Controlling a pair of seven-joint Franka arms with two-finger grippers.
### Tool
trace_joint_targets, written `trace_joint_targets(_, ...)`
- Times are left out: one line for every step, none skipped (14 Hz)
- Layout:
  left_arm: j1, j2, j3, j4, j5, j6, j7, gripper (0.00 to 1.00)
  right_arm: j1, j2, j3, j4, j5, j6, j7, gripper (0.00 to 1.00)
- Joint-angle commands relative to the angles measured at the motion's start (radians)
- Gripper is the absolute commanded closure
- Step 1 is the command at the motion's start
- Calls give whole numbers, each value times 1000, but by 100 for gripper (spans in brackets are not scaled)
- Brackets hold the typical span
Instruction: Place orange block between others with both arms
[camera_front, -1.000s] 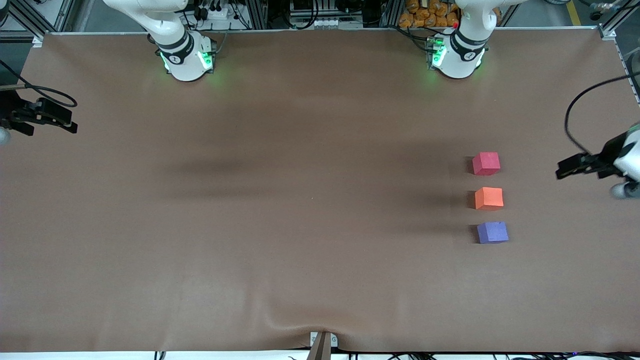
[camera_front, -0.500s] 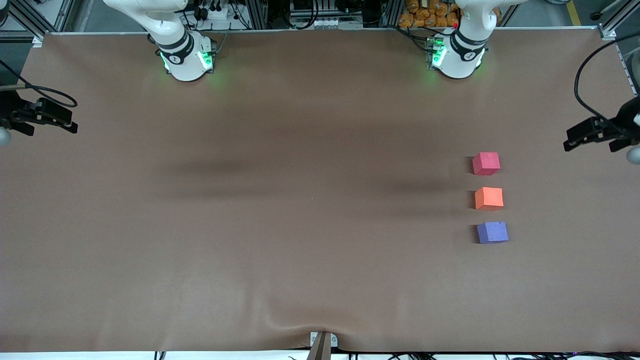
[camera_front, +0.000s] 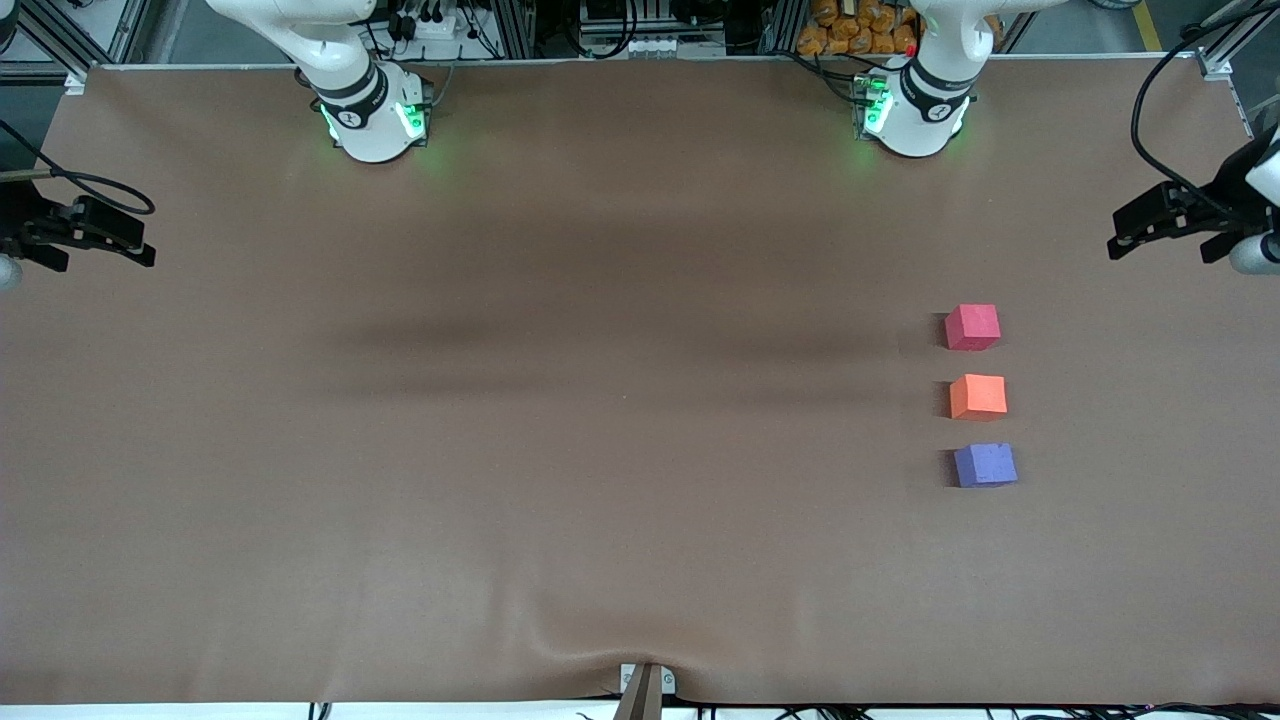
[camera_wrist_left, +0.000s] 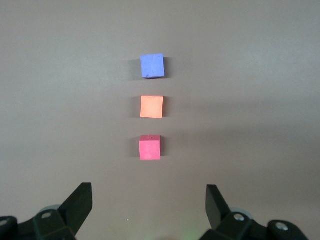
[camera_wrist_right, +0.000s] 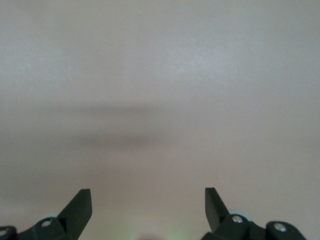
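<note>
Three small foam cubes stand in a row toward the left arm's end of the table. The orange block (camera_front: 978, 396) (camera_wrist_left: 151, 106) sits between the others, apart from both. The red-pink cube (camera_front: 972, 327) (camera_wrist_left: 150, 147) is farther from the front camera and the purple-blue cube (camera_front: 985, 465) (camera_wrist_left: 152, 65) is nearer. My left gripper (camera_front: 1125, 234) (camera_wrist_left: 149, 200) hangs open and empty over the table's end, off to the side of the red-pink cube. My right gripper (camera_front: 140, 243) (camera_wrist_right: 148, 200) waits open and empty over the right arm's end of the table, with only bare cloth under it.
A brown cloth (camera_front: 600, 400) covers the whole table and has a wrinkle (camera_front: 590, 640) by a clamp (camera_front: 645, 685) at the edge nearest the front camera. Black cables trail from both grippers. Both arm bases (camera_front: 375, 120) (camera_front: 915, 115) glow green.
The left gripper has swung away from beside the cubes toward the robots' side of the table end. The cubes and the right arm have not moved.
</note>
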Motion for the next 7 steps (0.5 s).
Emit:
trace_joint_targets(-7,-39,14,-34,-17,-1,0,0,-4,6,2,15,12,-12,-11,0)
trace_joint_targets(-5,-33,16,-29,-17,-1,2,0,-4,6,2,15,12,-12,-11,0)
trace_joint_targets(-5,-33,16,-27,-19,-1,-1,0,-4,6,2,15,12,-12,-11,0)
trace_joint_targets(-7,-33,16,-26,-17,-14,-4,0,-4,6,2,15,12,-10,-11,0)
trace_joint_targets(-8,-33,16,-26,-16,-24,-4,0,-4,6,2,15,12,-12,-11,0)
trace_joint_targets(-8,-34,16,-24,-11,-26,-4,0,-4,6,2,15,12,-12,-11,0)
trace_joint_targets(-8,-36,17,-20,-5,-30,-6,0,-4,6,2,15,12,-10,-11,0)
